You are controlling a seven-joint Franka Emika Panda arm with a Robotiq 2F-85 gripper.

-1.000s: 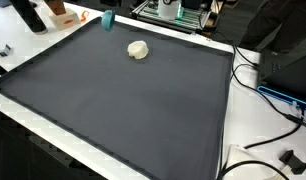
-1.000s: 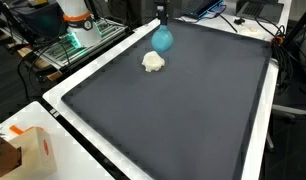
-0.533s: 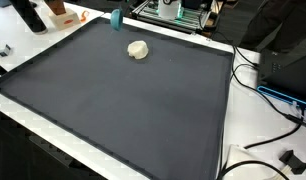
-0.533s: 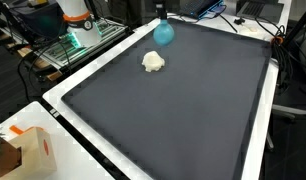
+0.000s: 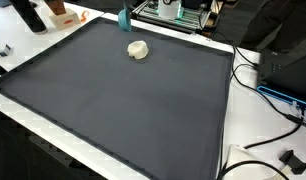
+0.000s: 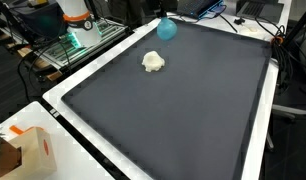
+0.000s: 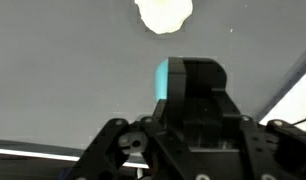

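My gripper (image 7: 188, 80) is shut on a teal object (image 7: 170, 79), which shows as a teal strip beside the black finger in the wrist view. In both exterior views the teal object (image 5: 124, 17) (image 6: 166, 28) hangs in the air over the far edge of the dark mat (image 5: 123, 110); the gripper itself is almost wholly out of those frames. A cream lump (image 5: 139, 50) (image 6: 153, 62) lies on the mat just short of that edge, apart from the teal object. From the wrist, the lump (image 7: 163, 14) sits at the top of the picture.
The mat lies on a white table (image 6: 63, 100). An orange and white box (image 6: 28, 150) stands at one corner. Cables (image 5: 263, 90) and black gear lie along one side. A metal rack (image 5: 173, 12) stands behind the far edge.
The teal object has moved a little sideways with the gripper. The lump has not moved.
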